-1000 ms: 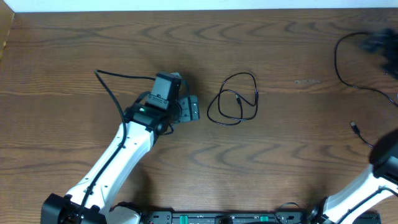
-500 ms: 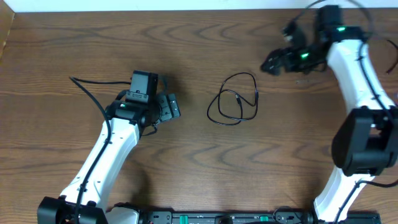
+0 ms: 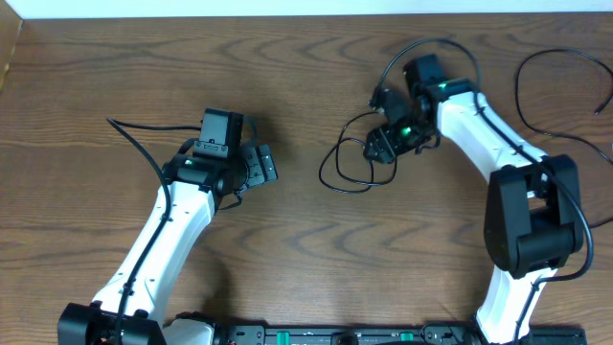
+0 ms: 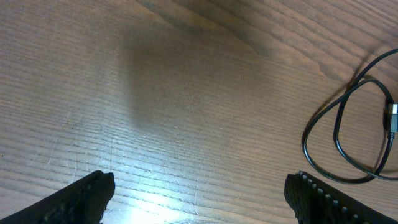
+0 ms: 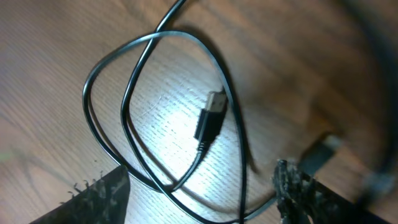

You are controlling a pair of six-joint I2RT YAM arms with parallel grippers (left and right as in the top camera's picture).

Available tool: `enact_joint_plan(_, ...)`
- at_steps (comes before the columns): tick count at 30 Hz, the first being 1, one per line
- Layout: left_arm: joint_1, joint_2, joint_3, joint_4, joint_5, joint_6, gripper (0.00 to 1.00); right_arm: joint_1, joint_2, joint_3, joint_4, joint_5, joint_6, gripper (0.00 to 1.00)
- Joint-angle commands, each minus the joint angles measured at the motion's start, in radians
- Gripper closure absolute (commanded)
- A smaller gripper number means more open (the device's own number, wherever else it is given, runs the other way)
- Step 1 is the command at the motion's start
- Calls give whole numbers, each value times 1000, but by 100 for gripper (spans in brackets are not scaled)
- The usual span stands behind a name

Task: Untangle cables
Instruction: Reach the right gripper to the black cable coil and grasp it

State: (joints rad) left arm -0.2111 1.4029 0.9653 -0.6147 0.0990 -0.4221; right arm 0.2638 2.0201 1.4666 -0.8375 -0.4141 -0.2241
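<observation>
A thin black cable (image 3: 345, 189) lies looped on the wooden table, right of centre. No white cord shows in any view. My right gripper (image 3: 378, 146) hangs open over the loop's right side. In the right wrist view the strands (image 5: 134, 87) and a small plug (image 5: 211, 116) lie on the table between its spread fingertips (image 5: 99, 199), with the gripper (image 5: 199, 199) still partly open. My left gripper (image 3: 261, 165) is open and empty, left of the loop. In the left wrist view (image 4: 199, 199) the cable (image 4: 339, 134) lies at the right edge.
A thicker black wire (image 3: 536, 72) curves across the table's back right corner. Another arm wire (image 3: 144, 132) trails left of the left arm. The table's far edge (image 3: 287, 11) runs along the top. The right arm's base (image 3: 527, 240) stands at the right.
My right arm has swung in from the back right and come down over the cable loop. My left gripper drew back to the left a second ago and has since stayed still.
</observation>
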Motion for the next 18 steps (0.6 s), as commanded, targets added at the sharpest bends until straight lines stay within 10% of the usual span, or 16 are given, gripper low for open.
enact_joint_plan(1, 3, 0, -4, -2, -9, -9, 7, 34, -19, -15, 6, 44, -9, 32)
enact_joint_plan(12, 3, 0, -4, -2, -9, -9, 7, 124, -17, -99, 54, 226, 80, 44)
enact_joint_plan(18, 3, 0, -4, -2, -9, -9, 7, 130, -17, -138, 124, 319, 254, 75)
